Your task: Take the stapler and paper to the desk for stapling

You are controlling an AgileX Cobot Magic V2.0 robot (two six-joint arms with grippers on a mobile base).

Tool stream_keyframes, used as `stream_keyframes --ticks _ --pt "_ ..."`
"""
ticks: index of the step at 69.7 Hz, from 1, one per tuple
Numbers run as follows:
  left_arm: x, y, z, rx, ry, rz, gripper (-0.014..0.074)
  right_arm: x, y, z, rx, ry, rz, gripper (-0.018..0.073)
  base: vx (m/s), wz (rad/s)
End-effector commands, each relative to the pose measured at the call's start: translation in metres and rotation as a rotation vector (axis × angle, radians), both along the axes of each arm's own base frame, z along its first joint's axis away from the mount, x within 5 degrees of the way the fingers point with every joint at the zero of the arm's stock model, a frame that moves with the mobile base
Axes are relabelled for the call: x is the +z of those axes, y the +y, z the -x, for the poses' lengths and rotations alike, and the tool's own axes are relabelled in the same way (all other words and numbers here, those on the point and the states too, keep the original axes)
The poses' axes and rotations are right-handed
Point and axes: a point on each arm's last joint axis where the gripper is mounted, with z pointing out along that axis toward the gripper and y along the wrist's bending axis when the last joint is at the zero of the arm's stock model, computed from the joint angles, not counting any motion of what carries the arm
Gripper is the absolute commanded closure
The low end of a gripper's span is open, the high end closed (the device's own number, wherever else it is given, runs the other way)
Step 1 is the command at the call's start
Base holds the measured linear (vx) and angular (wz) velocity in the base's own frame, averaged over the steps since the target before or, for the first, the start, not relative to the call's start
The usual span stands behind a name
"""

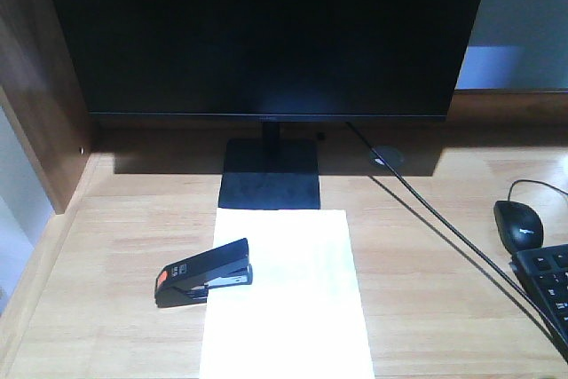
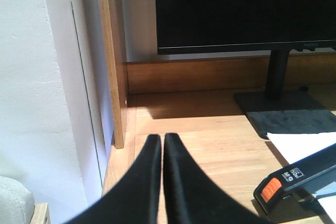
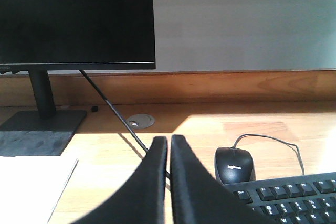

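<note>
One white sheet of paper (image 1: 286,295) lies flat on the wooden desk (image 1: 133,246), its long axis running from the near edge straight back to the monitor's square base (image 1: 270,177), whose front edge the far short side touches or nearly touches. The stapler (image 1: 204,272) sits on the paper's left long edge, about halfway along it. Its long axis crosses that edge at a slant: the jaw end points right and slightly toward the back of the desk and rests on the paper, while the orange-patched rear end points left and toward the near edge, lying on bare wood.

Behind, the big black monitor (image 1: 266,33) stands near the back edge. A black cable (image 1: 426,210) runs from it diagonally toward the near right corner, past a mouse (image 1: 519,224) and a keyboard (image 1: 546,286) at the right edge.

Neither arm holds anything. The left gripper (image 2: 161,145) has its fingers pressed together, held back in front of the left part of the desk, well left of the stapler. The right gripper (image 3: 169,148) is likewise closed and empty, held back short of the desk.
</note>
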Motion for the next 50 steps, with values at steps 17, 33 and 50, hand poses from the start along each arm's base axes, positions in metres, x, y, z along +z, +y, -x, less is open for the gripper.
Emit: stream_keyframes --ticks 17,33,50 --pt "0.0038 0.0003 0.0003 0.004 -0.074 0.02 0.0603 0.005 -0.0001 0.0003 -0.001 -0.074 0.006 0.0565 0.0 0.0" --pt "0.0038 0.0003 0.0003 0.004 -0.074 0.02 0.0603 0.005 -0.0001 0.0003 -0.001 -0.074 0.006 0.0565 0.0 0.0" --pt "0.0038 0.0003 0.0003 0.004 -0.074 0.02 0.0603 0.005 -0.0001 0.0003 -0.001 -0.074 0.006 0.0565 0.0 0.0"
